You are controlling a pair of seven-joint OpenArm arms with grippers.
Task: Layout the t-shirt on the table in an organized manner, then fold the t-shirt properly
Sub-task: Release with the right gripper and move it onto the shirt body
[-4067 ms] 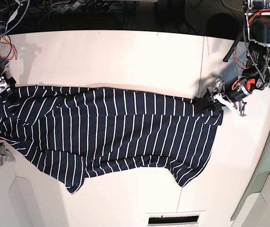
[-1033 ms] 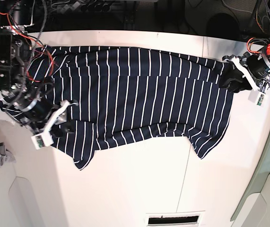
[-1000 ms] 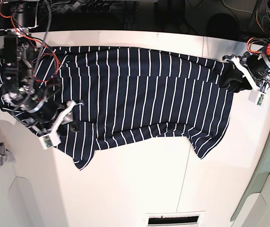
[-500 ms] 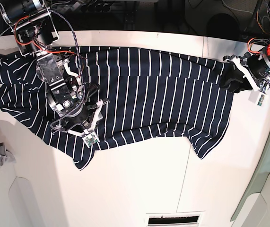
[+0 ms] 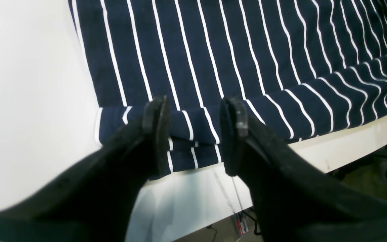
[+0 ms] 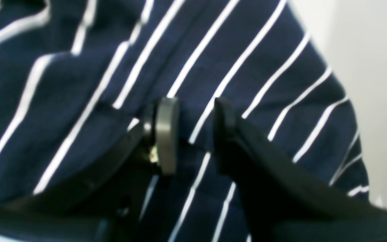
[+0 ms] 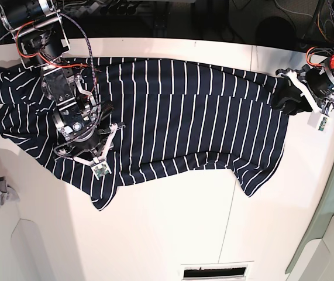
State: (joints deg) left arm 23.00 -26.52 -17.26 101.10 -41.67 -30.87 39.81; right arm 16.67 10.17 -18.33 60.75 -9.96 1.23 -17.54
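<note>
Since half a second ago the right gripper (image 7: 96, 153) has drawn back slightly over the dark navy white-striped fabric t-shirt (image 7: 167, 111), which lies spread across the big white table (image 7: 167, 234). Its wrist view shows parted jaws straddling cloth. The left gripper (image 5: 193, 134), jaws apart, hovers well above the t-shirt, gripping nothing.

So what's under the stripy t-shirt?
The white table shows all around the t-shirt, so the shirt lies on it. Anything else beneath the cloth is covered and cannot be seen.
</note>
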